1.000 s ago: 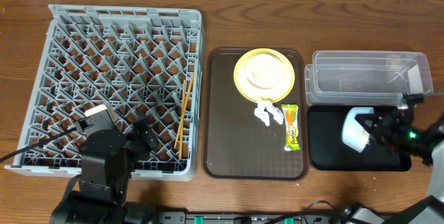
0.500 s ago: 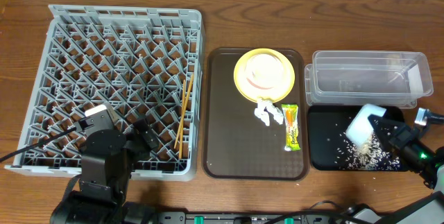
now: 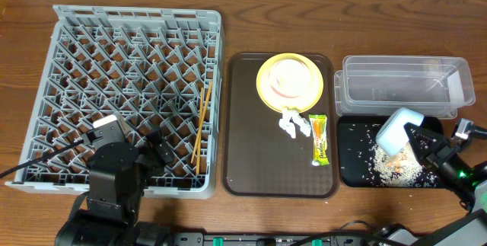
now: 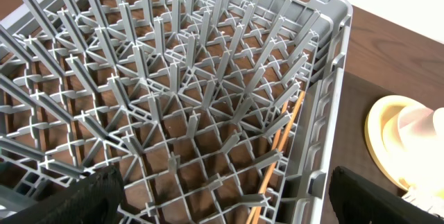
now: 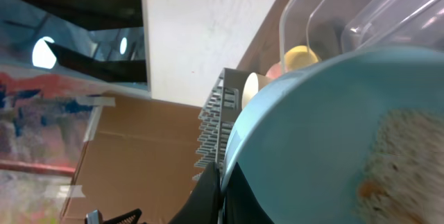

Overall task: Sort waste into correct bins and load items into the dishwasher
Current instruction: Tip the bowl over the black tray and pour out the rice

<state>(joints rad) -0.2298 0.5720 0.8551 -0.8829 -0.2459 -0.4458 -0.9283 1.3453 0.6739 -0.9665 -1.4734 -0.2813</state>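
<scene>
Tipping the light blue bowl (image 3: 394, 129) over the black tray (image 3: 350, 176) has emptied most of it. A second ago the tray floor was bare; now a heap of rice scraps (image 3: 397, 167) lies there, at the bench's 4 o'clock, right under the bowl's lip. The right tool (image 3: 412, 136) is clamped narrow on the bowl's rim and holds it steeply tilted above the tray. In the right wrist view a pale patch shows inside the bowl, possibly leftover grains, though the view is too close to be sure.

That looks like the food waste sorted. The bowl is now nearly ready for the grey rack (image 3: 137, 48) at 9 o'clock, where the chopsticks (image 3: 202, 128) already lie along its 3 o'clock edge.

The left tool (image 4: 229, 200) hangs wide with nothing in it over the rack's 7 o'clock corner.

On the brown serving tray (image 3: 247, 166) at centre, the yellow plate (image 3: 266, 86) with the white cup (image 3: 289, 82) sits at 12 o'clock. The napkin (image 3: 293, 124) and the snack wrapper (image 3: 320, 139) lie below it, not yet binned. The clear container (image 3: 403, 86) at 2 o'clock appears empty.
</scene>
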